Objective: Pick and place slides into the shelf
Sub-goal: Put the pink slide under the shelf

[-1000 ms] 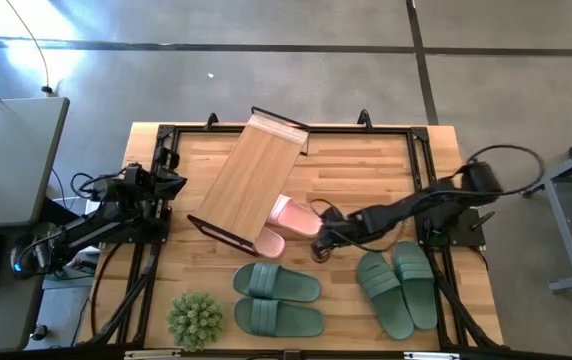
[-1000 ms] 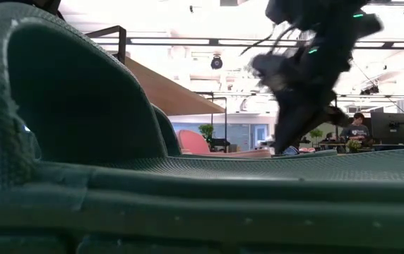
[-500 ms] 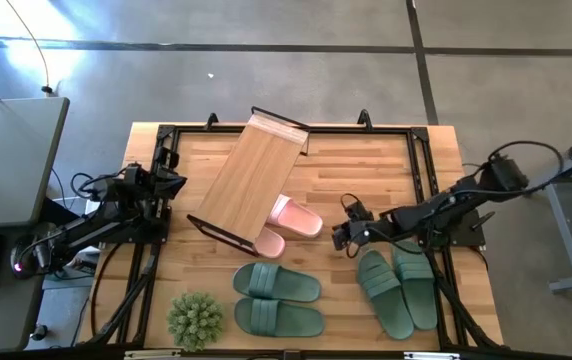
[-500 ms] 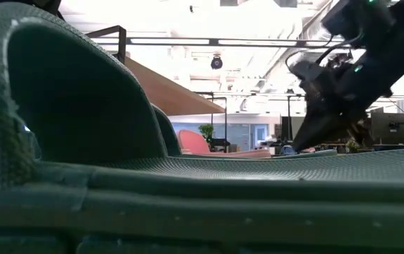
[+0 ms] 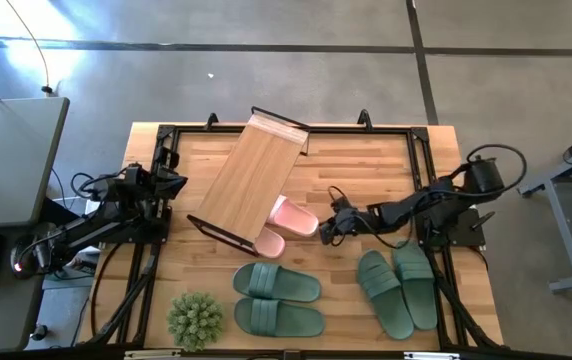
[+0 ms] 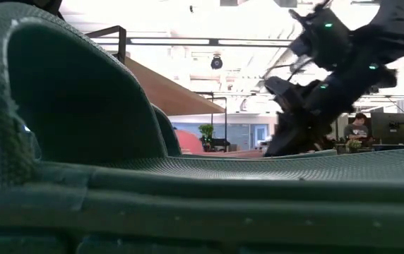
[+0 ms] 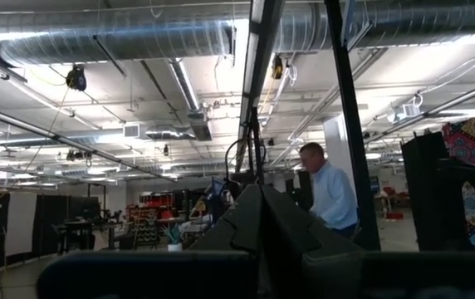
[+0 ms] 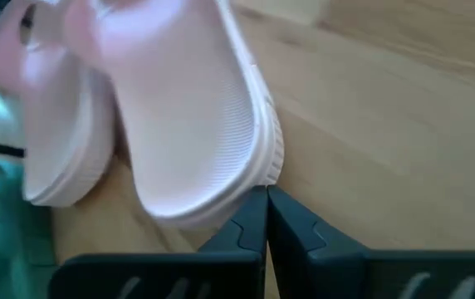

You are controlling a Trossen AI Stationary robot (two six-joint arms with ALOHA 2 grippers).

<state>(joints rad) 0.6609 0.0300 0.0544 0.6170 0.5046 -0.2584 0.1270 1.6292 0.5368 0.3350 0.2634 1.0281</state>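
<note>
In the high view the bamboo-topped shelf [image 5: 251,180] stands askew at mid-table. The two pink-and-white slides [image 5: 292,216] [image 5: 271,243] lie on the table, their front ends under the shelf's right end. One sage-green pair [image 5: 276,300] lies near the front edge and the other [image 5: 398,288] to its right. My right gripper [image 5: 328,232] is shut, low over the table at the heel of the farther pink slide [image 8: 196,116]. My left gripper [image 5: 171,184] waits shut at the table's left edge, pointing into the room [image 7: 258,216]. My right gripper touches the heel end [image 8: 258,178] of the farther pink slide with the tips of its shut fingers [image 8: 254,220]. It comes slanting down from the table's right side, along the slide's length. The slide lies flat, sole on the table.
A spiky green plant ball [image 5: 196,320] sits at the front left. A black frame [image 5: 421,170] runs round the tabletop. In the low view a green slide [image 6: 82,141] right before the lens hides most of the table. Bare wood [image 5: 356,170] lies behind my right gripper.
My right gripper drew back toward the table's right edge, then moved left again to the heel of the farther pink slide, staying shut. The left arm kept still.
</note>
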